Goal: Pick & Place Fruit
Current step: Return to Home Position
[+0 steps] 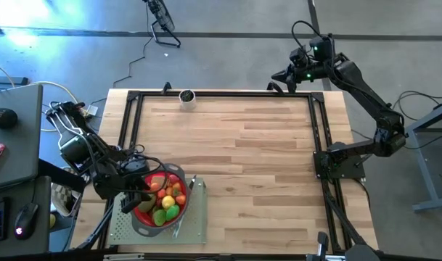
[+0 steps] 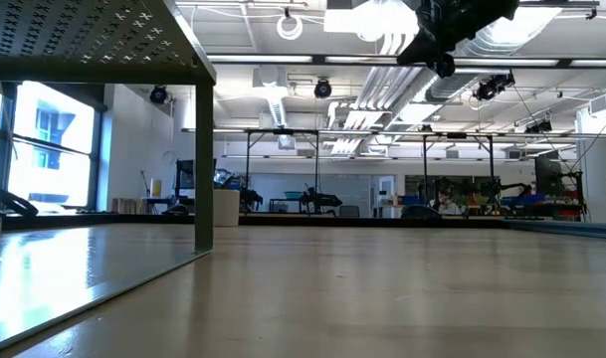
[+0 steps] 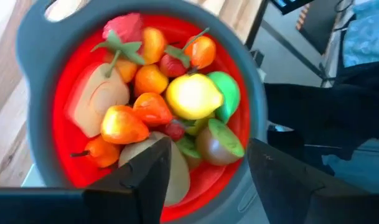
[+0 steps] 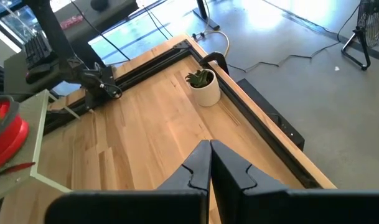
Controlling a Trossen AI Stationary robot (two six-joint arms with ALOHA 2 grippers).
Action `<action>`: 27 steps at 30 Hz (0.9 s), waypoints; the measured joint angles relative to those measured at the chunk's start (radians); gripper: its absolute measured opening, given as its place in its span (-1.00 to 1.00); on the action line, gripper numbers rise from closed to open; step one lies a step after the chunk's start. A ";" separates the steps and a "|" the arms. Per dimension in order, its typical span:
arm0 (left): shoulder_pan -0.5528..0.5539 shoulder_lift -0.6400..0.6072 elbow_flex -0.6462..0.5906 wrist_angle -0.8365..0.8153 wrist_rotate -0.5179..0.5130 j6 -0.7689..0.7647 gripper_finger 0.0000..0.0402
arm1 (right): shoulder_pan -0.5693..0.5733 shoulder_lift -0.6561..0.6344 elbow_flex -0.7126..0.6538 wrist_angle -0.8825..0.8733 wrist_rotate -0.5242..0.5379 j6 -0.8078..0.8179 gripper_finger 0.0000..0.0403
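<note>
Logged the fruit (image 1: 166, 197) heaped inside the red strainer (image 1: 142, 212) at the lower left of the high view. Placed the strainer on a grey perforated shelf (image 1: 123, 230) at the lower left corner of the wooden table (image 1: 242, 159).

Found the left gripper (image 1: 138, 194) at the strainer's left rim in the high view, poised above the pile, with fingers (image 3: 149, 177) spread well apart, released and clasping nothing.

Through the left wrist view, picked out a yellow lemon (image 3: 192, 96) at mid-pile, a green fruit (image 3: 228, 93) touching it, a halved avocado (image 3: 220, 142) just beside both, a red-and-yellow pear (image 3: 122, 124), an orange (image 3: 201, 51) and a strawberry (image 3: 124, 28) against the grey rim.

Found the right gripper (image 1: 279, 76) at the upper right of the high view, beyond the table's far edge, with fingers (image 4: 198, 168) clenched together on nothing.

Noted a small potted plant (image 1: 186, 98) at the top of the table, left of centre, just inside the black frame rail (image 1: 228, 93).

In the low view, saw only the shelf underside at the upper left; cannot tell the fruit from there.
</note>
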 joint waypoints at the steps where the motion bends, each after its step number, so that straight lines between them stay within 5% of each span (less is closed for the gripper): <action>1: 0.000 0.000 0.000 0.010 -0.005 0.009 0.00 | 0.000 0.000 0.000 -0.001 0.000 -0.010 -0.99; 16: 0.000 0.000 0.000 0.015 -0.256 0.051 -0.94 | 0.000 0.000 0.000 -0.003 0.000 -0.099 -0.99; 27: 0.000 0.000 0.000 0.013 -0.390 0.044 -0.95 | 0.000 0.000 0.000 0.004 0.052 -0.057 -0.99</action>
